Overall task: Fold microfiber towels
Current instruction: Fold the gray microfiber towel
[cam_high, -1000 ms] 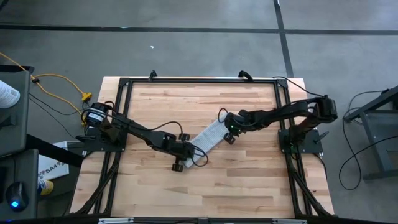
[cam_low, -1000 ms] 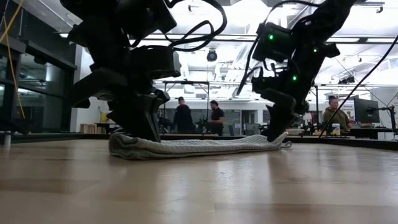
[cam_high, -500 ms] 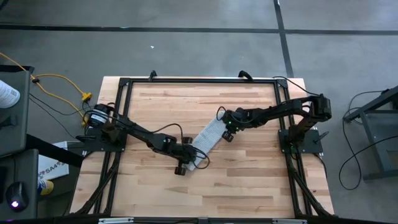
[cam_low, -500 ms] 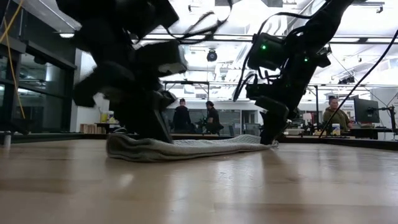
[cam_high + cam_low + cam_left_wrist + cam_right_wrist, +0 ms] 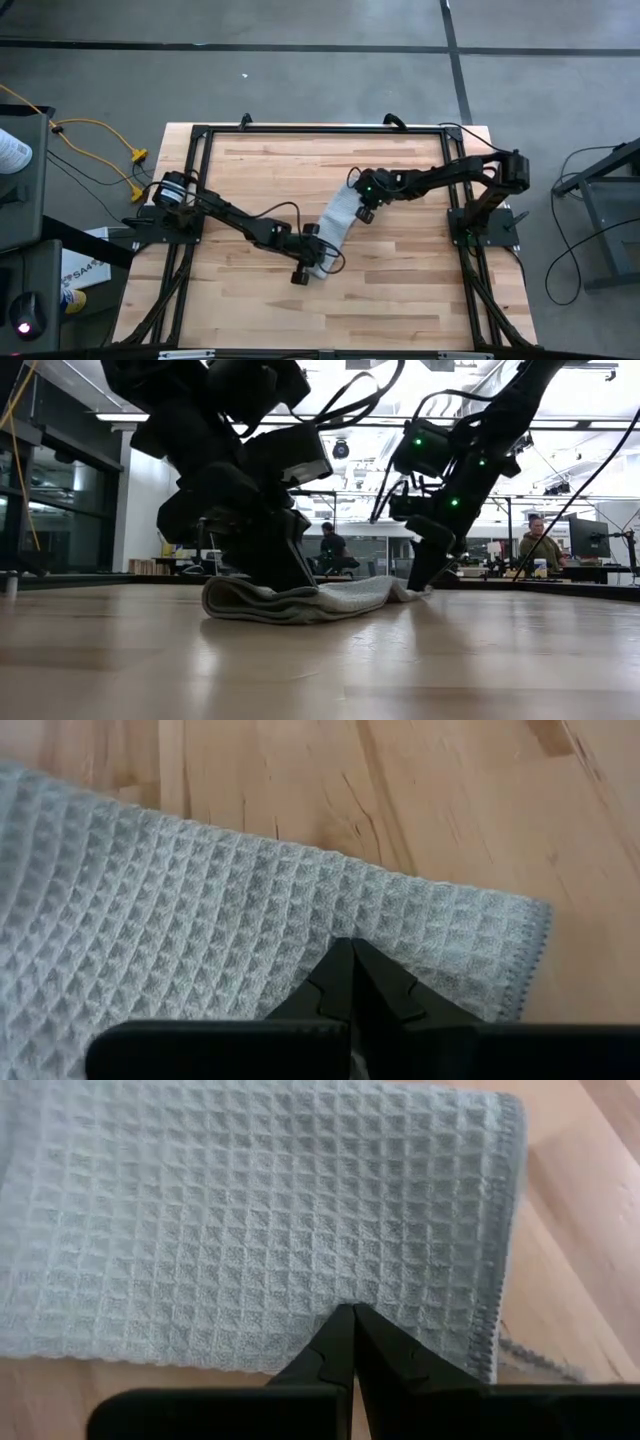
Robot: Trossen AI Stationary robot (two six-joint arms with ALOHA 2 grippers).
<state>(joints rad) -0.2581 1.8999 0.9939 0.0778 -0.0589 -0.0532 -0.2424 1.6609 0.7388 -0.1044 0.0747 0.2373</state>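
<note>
Presently listed, item one: light grey waffle-textured microfiber towel (image 5: 337, 222), folded into a long narrow strip, lying flat on the pale wooden plank table (image 5: 250, 170) near its middle, running diagonally and slightly bent along its length. In the low view the towel (image 5: 300, 600) shows as a low layered band resting on the tabletop.

Item two: left gripper (image 5: 305, 262), dark, two-fingered, at the strip's end nearer the table's front. Fingers are pressed together, tips meeting on the cloth; the left wrist view shows the closed tip (image 5: 352, 960) set on the weave close to a stitched edge. Whether any fabric is pinched between them cannot be told.

Item three: right gripper (image 5: 362, 205), dark, two-fingered, at the strip's far end. Fingers likewise fully together, tip (image 5: 352, 1325) bearing on the towel near its hemmed corner; a pinch of cloth cannot be confirmed.

Item four: black metal frame (image 5: 320, 130) bordering the table.
</note>
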